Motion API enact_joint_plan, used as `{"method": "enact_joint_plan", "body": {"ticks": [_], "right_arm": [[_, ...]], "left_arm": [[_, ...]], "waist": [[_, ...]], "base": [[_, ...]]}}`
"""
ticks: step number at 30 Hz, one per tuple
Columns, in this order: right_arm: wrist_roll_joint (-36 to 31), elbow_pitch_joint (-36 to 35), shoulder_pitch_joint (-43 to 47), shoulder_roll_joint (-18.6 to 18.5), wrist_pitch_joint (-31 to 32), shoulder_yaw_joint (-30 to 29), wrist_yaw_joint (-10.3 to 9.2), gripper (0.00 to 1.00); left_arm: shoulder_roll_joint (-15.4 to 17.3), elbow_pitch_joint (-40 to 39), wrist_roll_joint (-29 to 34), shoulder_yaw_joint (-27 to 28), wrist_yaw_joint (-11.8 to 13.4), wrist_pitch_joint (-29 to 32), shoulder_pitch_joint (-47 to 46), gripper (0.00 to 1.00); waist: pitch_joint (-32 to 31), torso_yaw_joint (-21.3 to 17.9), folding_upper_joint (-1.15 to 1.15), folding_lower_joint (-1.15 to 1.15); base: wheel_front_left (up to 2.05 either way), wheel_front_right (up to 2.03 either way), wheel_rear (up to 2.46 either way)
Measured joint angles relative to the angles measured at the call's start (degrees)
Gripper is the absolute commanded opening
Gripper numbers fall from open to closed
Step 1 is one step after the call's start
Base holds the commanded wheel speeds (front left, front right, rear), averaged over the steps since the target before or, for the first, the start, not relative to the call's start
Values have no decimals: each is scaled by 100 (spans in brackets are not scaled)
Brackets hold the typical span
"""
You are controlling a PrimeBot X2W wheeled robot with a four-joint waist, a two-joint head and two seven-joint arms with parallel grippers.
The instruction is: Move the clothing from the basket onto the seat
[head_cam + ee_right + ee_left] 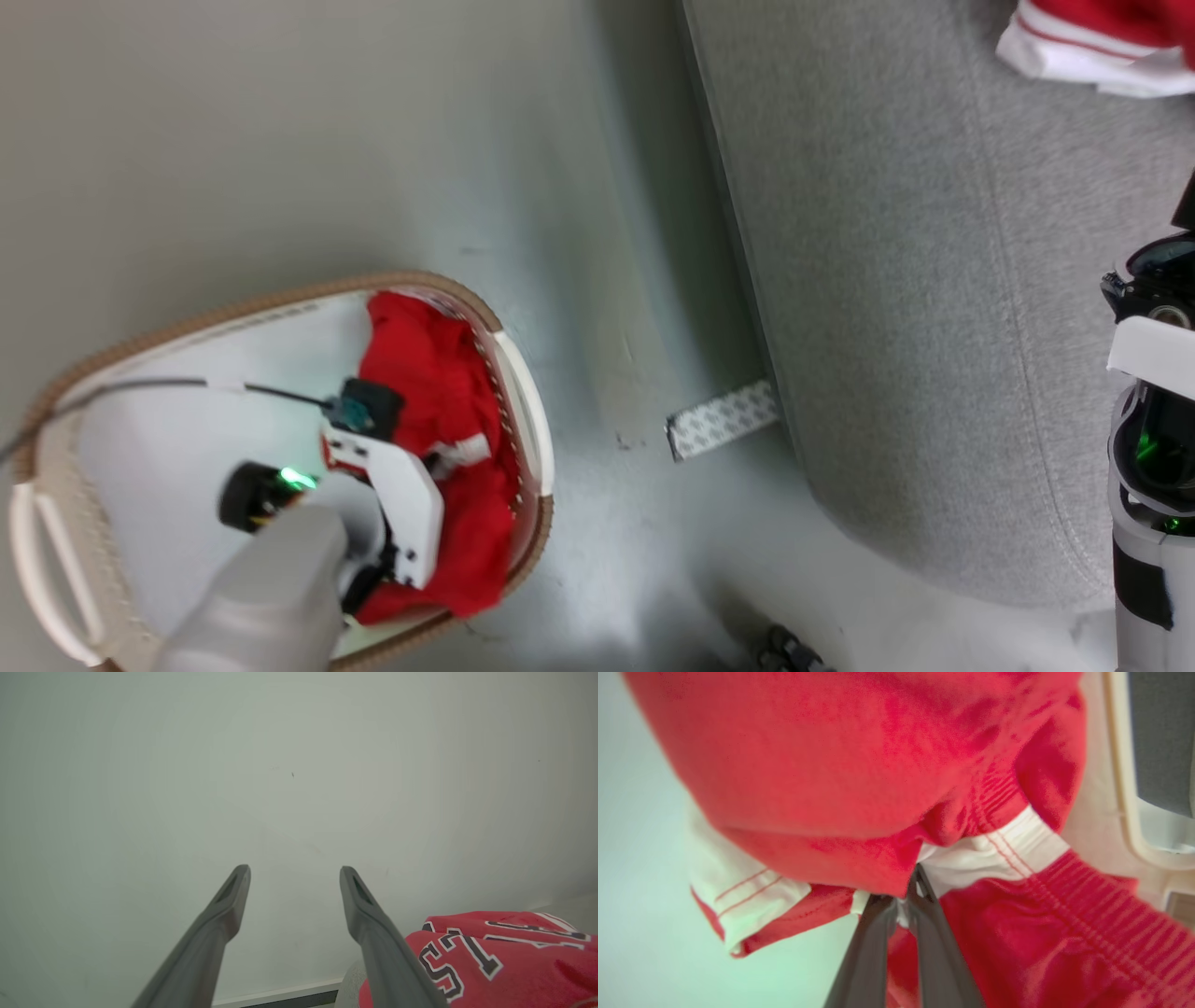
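- Lying to the right of the basket [233, 308], the seat [915, 280] is already carrying a lettered jersey [490, 961].
- Inside the basket, the last red garment [439, 373] is bunching against the seat-side wall.
- The left gripper [911, 891] is pinching its white-trimmed fold, jaws nearly together; lifting it clear of the basket looks like the next move.
- The right gripper [294, 877] is hanging wide and empty, well apart from the basket.

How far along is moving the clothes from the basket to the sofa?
Done: one red-and-white garment lies on the sofa. In hand: the left gripper, down in the basket, has its fingers shut on the remaining red garment by its white trim. Left: lifting that piece out and carrying it to the sofa. The right gripper is open and empty.
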Motion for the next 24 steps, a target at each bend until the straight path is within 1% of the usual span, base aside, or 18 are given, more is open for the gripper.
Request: {"method": "enact_joint_plan", "body": {"ticks": [7, 12, 17, 20, 24], "right_arm": [[-366, 136, 110, 9, 0, -34, 0, 100], [-670, 344, 400, 12, 0, -89, 0, 100], [-765, 610, 843, -81, -1, -131, 0, 100], [-764, 786, 1160, -201, -1, -171, 0, 100], [-743, 948, 1489, -299, -1, -172, 0, 100]], "left_arm": [[-272, -111, -548, -288, 0, -446, 341, 0], [-511, -286, -978, -444, 0, -990, 697, 0], [-653, -482, -1384, -581, 0, -1456, 1110, 0], [-706, -642, -1604, -637, 0, -1610, 1265, 0], [-683, -921, -1688, -659, 0, -1707, 1361, 0]], "waist": [[-679, 200, 0, 0], [-1363, 400, 0, -1], [-2127, 644, 0, -1], [-2577, 830, 0, -1], [-3133, 1104, 0, -2]], "base": [[0, 0, 0], [0, 0, 0], [0, 0, 0], [0, 0, 0], [0, 0, 0]]}}
